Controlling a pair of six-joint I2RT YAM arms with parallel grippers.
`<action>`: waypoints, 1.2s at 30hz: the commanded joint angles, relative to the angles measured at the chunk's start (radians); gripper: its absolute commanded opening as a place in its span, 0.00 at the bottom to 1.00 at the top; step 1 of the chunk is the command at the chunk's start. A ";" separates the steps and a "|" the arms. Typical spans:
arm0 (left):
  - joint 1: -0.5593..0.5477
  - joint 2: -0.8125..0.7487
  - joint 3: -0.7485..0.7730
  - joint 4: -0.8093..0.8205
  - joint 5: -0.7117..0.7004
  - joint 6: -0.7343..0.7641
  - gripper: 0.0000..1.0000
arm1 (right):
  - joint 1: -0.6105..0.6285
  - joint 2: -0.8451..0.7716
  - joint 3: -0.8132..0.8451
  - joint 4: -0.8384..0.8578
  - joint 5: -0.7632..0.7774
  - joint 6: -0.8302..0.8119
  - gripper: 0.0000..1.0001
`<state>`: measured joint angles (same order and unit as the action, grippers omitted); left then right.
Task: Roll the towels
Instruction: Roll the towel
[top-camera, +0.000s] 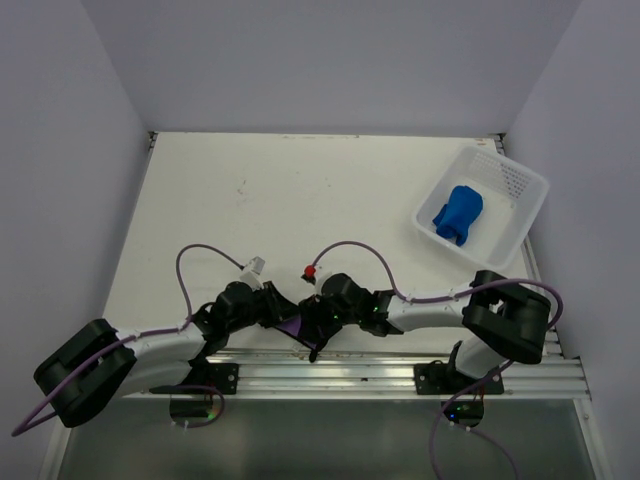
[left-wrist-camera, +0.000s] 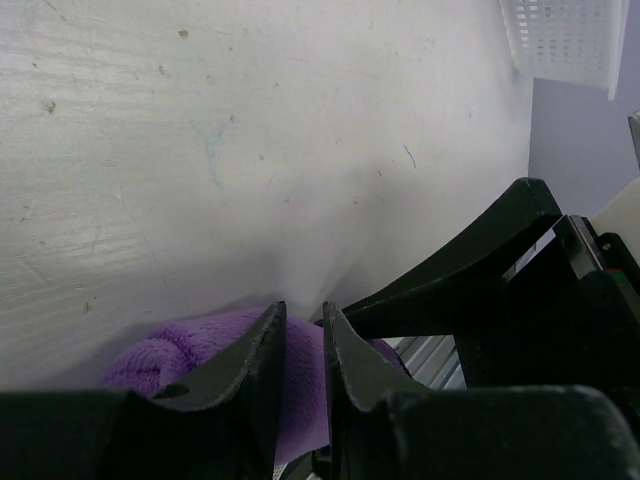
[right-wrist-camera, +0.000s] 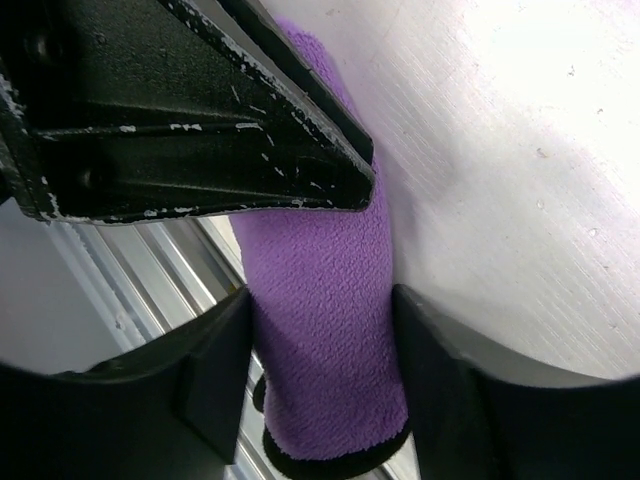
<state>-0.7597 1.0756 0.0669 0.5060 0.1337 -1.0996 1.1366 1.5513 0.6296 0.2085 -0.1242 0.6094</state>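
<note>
While the left gripper (left-wrist-camera: 303, 312) pinches the purple towel (left-wrist-camera: 165, 355), the right gripper (right-wrist-camera: 320, 305) straddles the roll, whether squeezing I cannot tell; best to wind tight, edges aligned.

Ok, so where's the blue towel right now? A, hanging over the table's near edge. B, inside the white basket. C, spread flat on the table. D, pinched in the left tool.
B: the blue towel sits bunched up inside the white basket at the far right of the table; it's the purple towel that lies at the near edge.
</note>
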 joint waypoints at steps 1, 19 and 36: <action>-0.004 -0.009 -0.065 -0.034 -0.022 0.017 0.25 | 0.002 0.023 0.002 -0.003 -0.017 -0.013 0.56; 0.032 -0.072 0.019 -0.164 -0.037 0.064 0.29 | 0.153 -0.040 0.062 -0.228 0.277 -0.111 0.26; 0.111 -0.173 0.160 -0.316 0.035 0.096 0.31 | 0.370 0.052 0.234 -0.490 0.834 -0.157 0.28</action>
<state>-0.6548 0.9314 0.1925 0.2089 0.1486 -1.0065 1.4799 1.5734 0.8032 -0.1841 0.5308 0.4656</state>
